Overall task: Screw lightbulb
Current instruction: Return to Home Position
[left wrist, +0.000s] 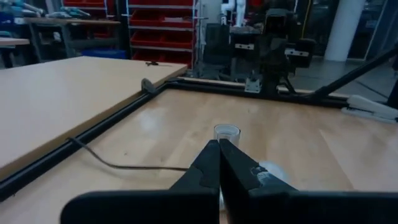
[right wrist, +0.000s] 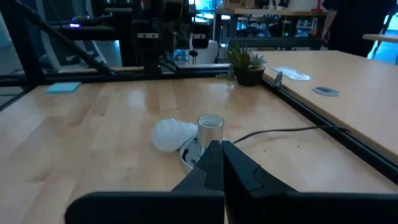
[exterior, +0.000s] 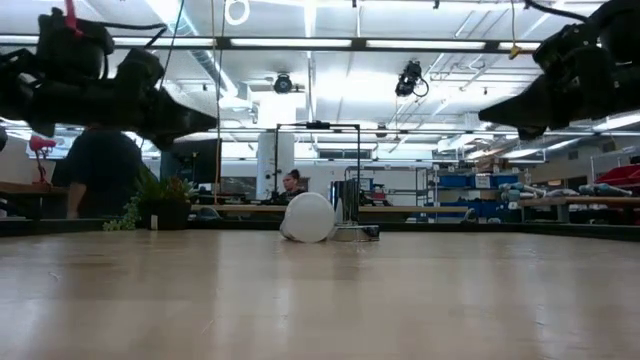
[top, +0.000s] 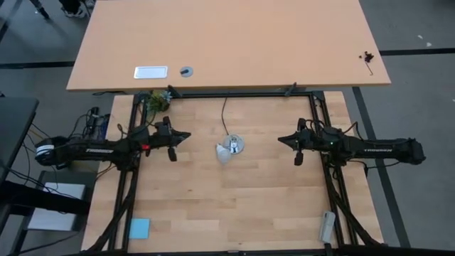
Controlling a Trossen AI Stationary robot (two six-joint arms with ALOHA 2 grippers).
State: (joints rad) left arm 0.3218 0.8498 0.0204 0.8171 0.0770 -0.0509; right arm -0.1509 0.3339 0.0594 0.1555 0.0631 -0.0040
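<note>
The white frosted lightbulb [top: 223,154] lies on its side on the table, its narrow end against the round silver socket [top: 234,145]. It also shows in the low view [exterior: 308,217] and the right wrist view [right wrist: 169,134]. The socket [right wrist: 209,127] has a short upright collar and a black cord [top: 224,114] running to the far edge. My left gripper [top: 186,135] is shut, raised above the table, left of the socket. My right gripper [top: 281,139] is shut, raised, right of the socket. Both touch nothing.
A small potted plant [top: 159,99] stands at the far left corner of the frame. A blue note [top: 139,227] lies near the front left, a grey stapler-like object [top: 326,226] near the front right. A larger desk [top: 227,43] lies beyond the far rail.
</note>
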